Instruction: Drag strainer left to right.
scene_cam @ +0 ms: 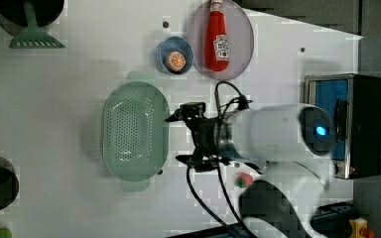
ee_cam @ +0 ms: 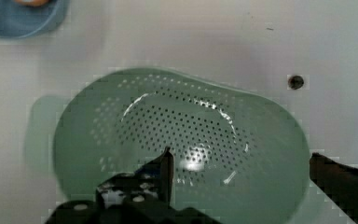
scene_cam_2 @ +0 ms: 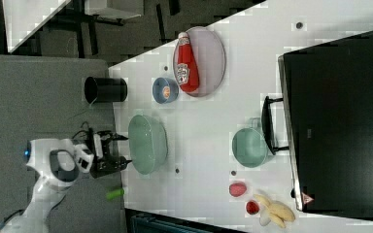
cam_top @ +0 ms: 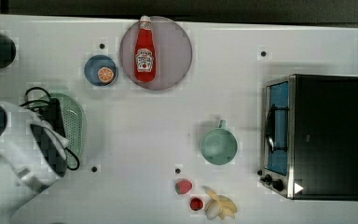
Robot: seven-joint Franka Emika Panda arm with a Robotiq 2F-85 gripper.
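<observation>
Over the strainer (scene_cam: 135,130) I hang with my gripper (scene_cam: 180,138), fingers spread wide and holding nothing; in the left view one fingertip sits just off its rim and the other beside its far end. From the wrist view one finger (ee_cam: 164,169) crosses the perforated bowl while the other is cut off at the frame's edge. My arm hides most of the strainer in the top view, leaving a crescent of rim (cam_top: 78,122). Beyond the strainer stands the small blue bowl (scene_cam: 175,55), then the ketchup bottle (scene_cam: 217,37) on its plate (scene_cam: 242,34). Well apart sits the mug (cam_top: 218,145).
</observation>
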